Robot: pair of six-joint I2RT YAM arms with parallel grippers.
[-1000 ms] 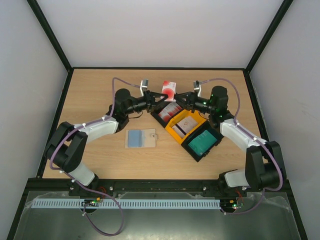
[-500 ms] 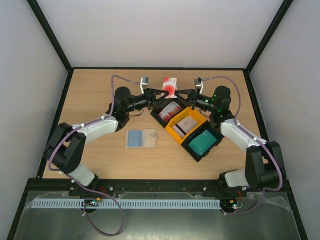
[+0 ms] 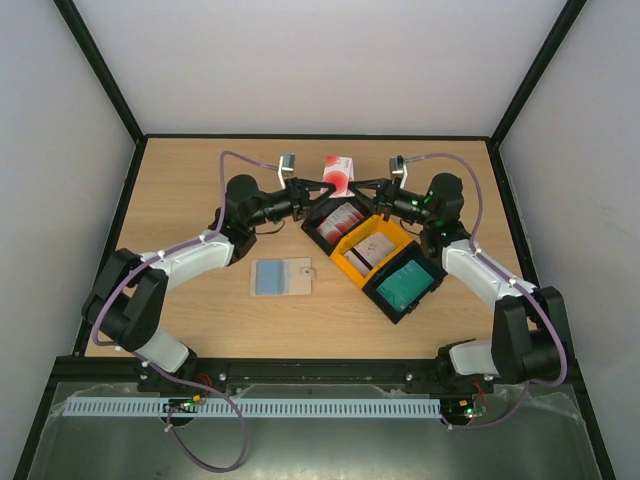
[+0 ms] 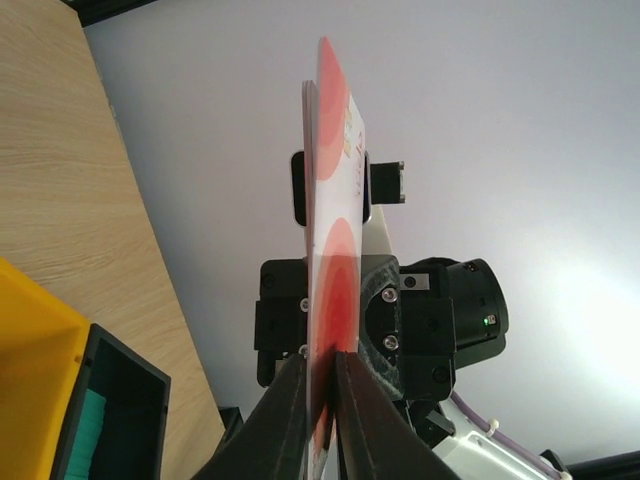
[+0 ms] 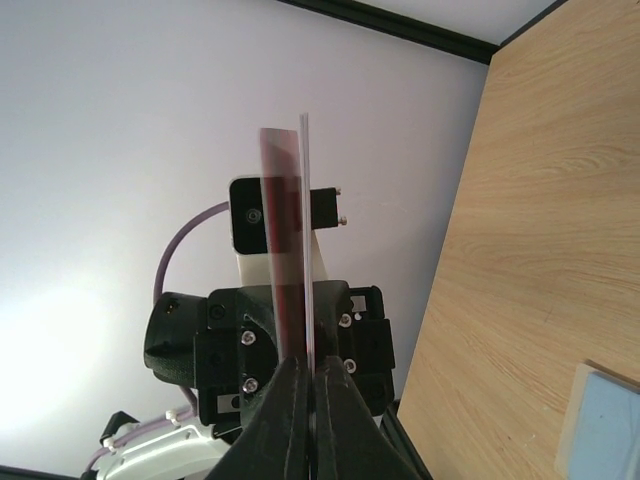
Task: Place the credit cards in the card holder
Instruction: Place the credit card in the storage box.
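Observation:
A red-and-white credit card (image 3: 339,173) is held upright in the air above the far end of the tray, with both grippers on it. My left gripper (image 3: 323,188) is shut on its left edge and my right gripper (image 3: 354,186) on its right edge. In the left wrist view the card (image 4: 333,200) stands edge-on between my shut fingers (image 4: 322,372). In the right wrist view it (image 5: 290,230) also stands edge-on, with a second thin whitish edge beside it. The card holder (image 3: 281,277) lies open on the table, blue-grey inside, and also shows in the right wrist view (image 5: 606,425).
A black-and-yellow three-compartment tray (image 3: 352,270) lies diagonally right of centre. It holds red-and-white cards (image 3: 339,223), whitish dark-striped cards (image 3: 371,248) and teal cards (image 3: 408,283). The tray also shows in the left wrist view (image 4: 40,350). Black frame rails border the table.
Both grippers, now both shut on the card, have carried it a little higher and further back. The card holder and tray have not moved.

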